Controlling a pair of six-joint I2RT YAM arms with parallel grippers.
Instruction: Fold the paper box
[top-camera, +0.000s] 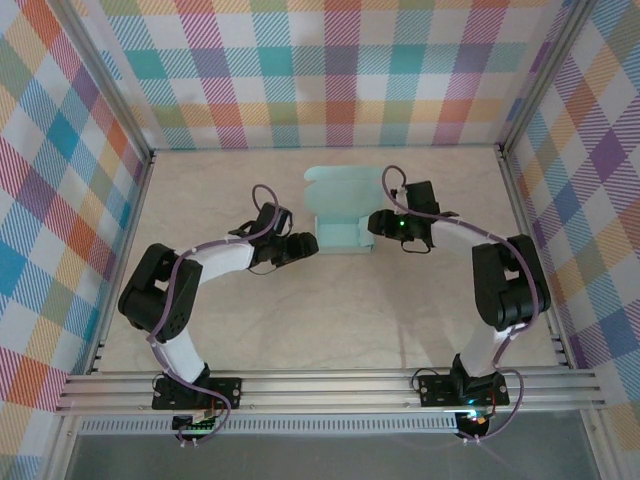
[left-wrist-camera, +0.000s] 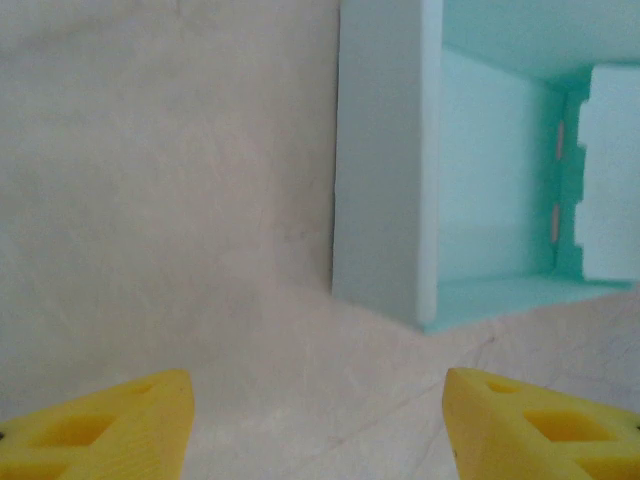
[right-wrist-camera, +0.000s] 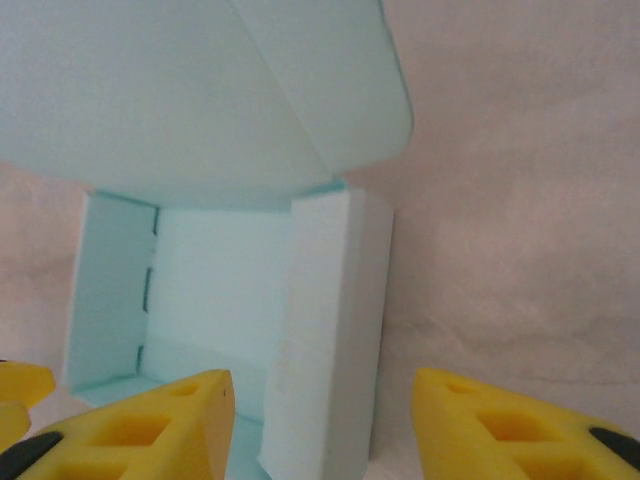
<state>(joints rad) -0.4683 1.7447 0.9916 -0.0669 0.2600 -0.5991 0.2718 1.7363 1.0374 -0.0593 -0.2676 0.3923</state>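
The paper box (top-camera: 338, 232) sits in the middle of the worktop (top-camera: 330, 330), walls raised, its rounded lid flap lying open toward 12 o'clock. The left pincer (top-camera: 306, 246) is at the box's 9 o'clock, fingers spread with nothing between them, just short of the side wall. The right pincer (top-camera: 373, 222) at 3 o'clock is also spread open, with that side's wall in the gap between its fingers.

You see the overhead view bright and evenly lit, sharp throughout. The table (top-camera: 330, 320) carries only faint, soft shadows beside the arms, and the frame posts lean outward toward the corners. Both wrist views are softer and slightly hazy. The yellow fingers of the left tool (left-wrist-camera: 318, 400) and right tool (right-wrist-camera: 320, 400) blur at the bottom edge. The paper box (right-wrist-camera: 210, 290) looks washed out, its outer wall greyer than the inside.
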